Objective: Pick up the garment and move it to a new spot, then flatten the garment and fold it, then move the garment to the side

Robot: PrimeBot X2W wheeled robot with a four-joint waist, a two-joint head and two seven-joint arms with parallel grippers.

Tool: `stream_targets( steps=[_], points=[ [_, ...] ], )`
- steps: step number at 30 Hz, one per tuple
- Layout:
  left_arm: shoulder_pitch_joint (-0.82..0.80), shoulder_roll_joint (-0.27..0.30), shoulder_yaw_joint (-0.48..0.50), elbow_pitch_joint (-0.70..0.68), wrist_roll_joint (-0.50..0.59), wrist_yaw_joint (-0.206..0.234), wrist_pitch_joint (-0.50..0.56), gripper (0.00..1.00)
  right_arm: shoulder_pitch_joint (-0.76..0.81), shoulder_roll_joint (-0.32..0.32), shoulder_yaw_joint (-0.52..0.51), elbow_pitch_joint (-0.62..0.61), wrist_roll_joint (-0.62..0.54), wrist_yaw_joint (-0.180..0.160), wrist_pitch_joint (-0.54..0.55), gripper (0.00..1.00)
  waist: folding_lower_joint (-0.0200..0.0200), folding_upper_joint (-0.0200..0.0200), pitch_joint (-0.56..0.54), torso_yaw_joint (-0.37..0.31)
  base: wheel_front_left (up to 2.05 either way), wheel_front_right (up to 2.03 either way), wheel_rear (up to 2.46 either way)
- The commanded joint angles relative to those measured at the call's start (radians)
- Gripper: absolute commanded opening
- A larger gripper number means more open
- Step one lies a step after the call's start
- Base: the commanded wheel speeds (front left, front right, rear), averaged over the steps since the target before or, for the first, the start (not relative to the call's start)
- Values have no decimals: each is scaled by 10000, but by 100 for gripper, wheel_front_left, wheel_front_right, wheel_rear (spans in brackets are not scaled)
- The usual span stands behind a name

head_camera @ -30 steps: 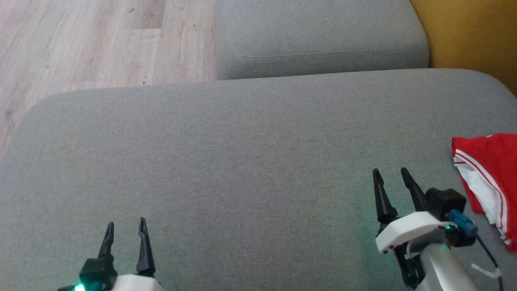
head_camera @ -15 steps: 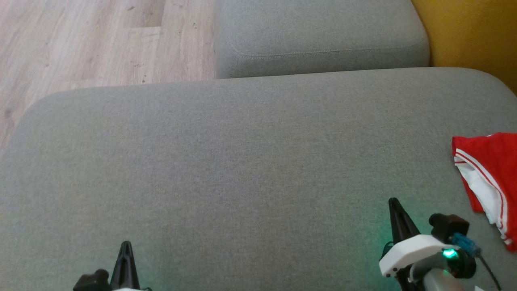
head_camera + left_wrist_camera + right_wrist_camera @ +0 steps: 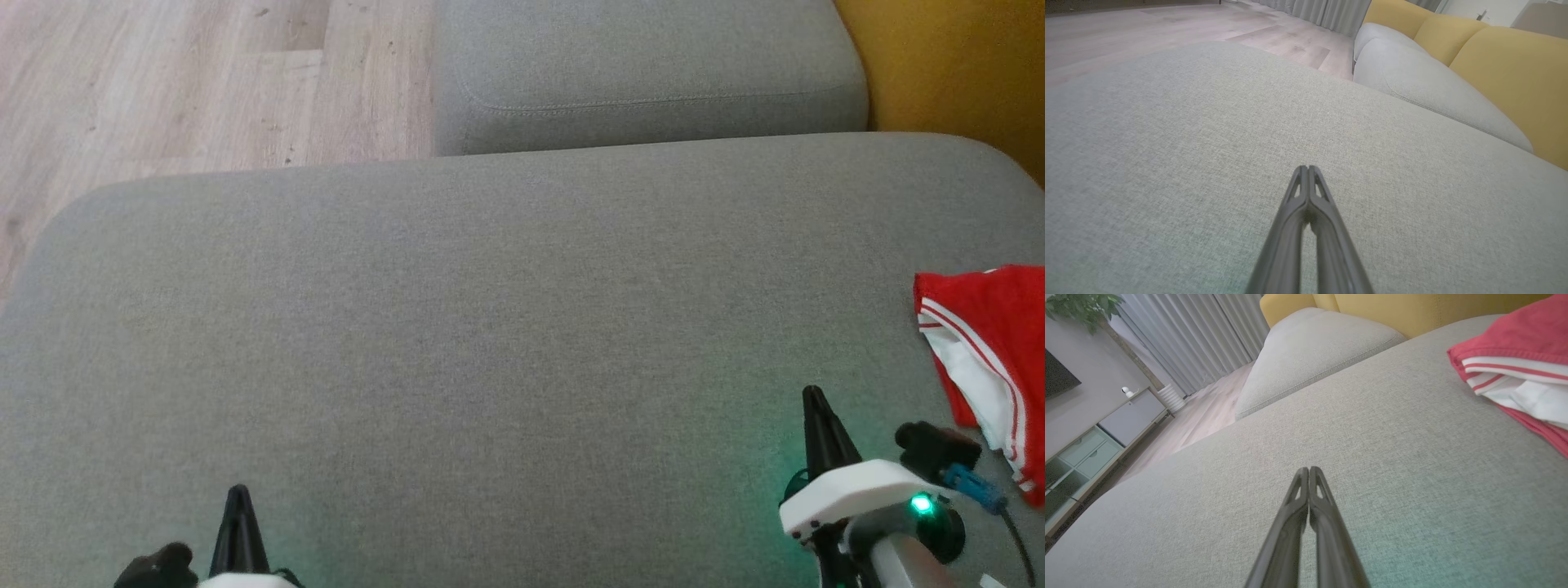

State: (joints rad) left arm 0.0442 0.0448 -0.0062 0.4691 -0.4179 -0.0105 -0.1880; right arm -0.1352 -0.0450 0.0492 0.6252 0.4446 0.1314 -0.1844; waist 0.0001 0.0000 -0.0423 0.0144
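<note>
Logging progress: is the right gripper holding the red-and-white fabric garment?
No, the right gripper is shut on nothing; the red-and-white fabric garment lies apart on the grey cushion.

Red garment [image 3: 992, 359] (white-striped trim), folded, flat on cushion's right edge

Grey cushion [image 3: 490, 327], wooden floor [image 3: 163, 82], yellow backrest [image 3: 955, 65]

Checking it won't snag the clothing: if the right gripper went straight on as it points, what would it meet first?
Probably the grey cushion just ahead of the shut right gripper; depth is unclear. The red garment lies off to its right, outside that line.
</note>
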Motion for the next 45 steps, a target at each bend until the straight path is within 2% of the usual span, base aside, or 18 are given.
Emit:
stream_targets(
  steps=[1, 45],
  points=[
    [-531, 25, 133, -381, -281, -90, 42, 0, -439, -18, -67, -417, 302, -1, 61, 0, 0, 0, 5, -2, 0, 0, 0],
    [-962, 38, 598, -1193, -5357, -576, 1338, 0, -127, -33, -749, -1898, 5253, -4, 1333, 0, 0, 0, 201, -64, 0, 0, 0]
  ],
)
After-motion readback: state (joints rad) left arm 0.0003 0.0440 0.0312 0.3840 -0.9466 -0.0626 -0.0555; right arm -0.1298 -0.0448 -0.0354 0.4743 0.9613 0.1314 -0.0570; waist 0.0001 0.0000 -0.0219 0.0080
